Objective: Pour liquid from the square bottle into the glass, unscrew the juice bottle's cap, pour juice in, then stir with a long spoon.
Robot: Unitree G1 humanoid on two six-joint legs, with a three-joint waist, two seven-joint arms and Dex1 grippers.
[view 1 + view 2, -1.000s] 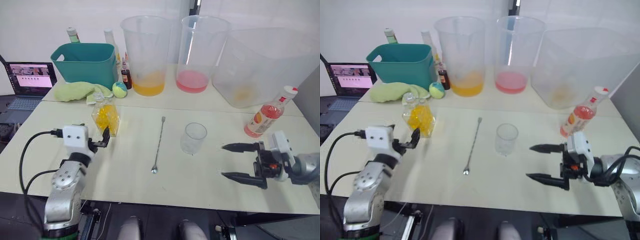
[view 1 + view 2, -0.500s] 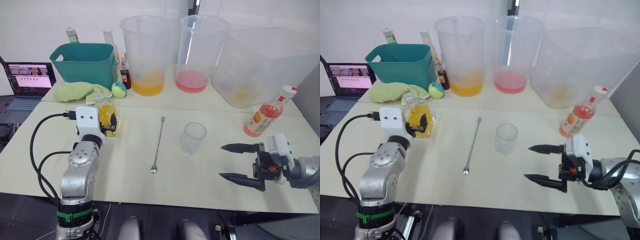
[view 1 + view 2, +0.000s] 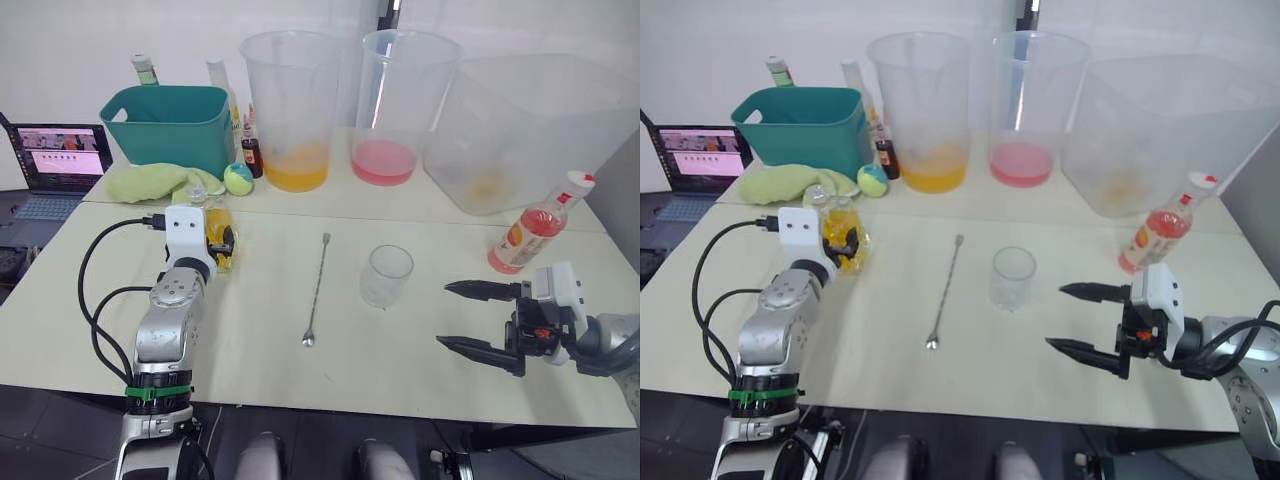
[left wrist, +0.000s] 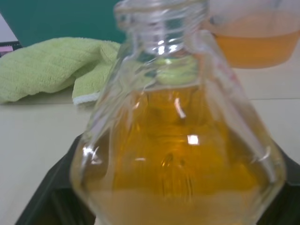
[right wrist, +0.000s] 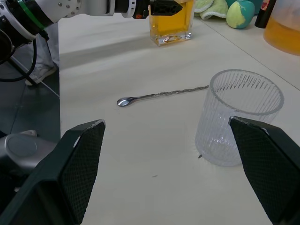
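left pincer [image 3: 222, 243] extended, right pincer [image 3: 478, 318] spread wide

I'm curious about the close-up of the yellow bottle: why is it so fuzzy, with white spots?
Left wrist view: the square bottle sits very near the lens, so it looks soft, and the white spots are glare on its glass. Right wrist view: the glass and spoon look crisp.

I work in what looks like a lab or test room: a plain pale table [image 3: 420, 370] against a bare white wall [image 3: 80, 40], an open laptop [image 3: 60, 165] at one end, three big translucent plastic buckets [image 3: 290, 100], and a teal bin [image 3: 170, 125] with bottles behind and beside it.
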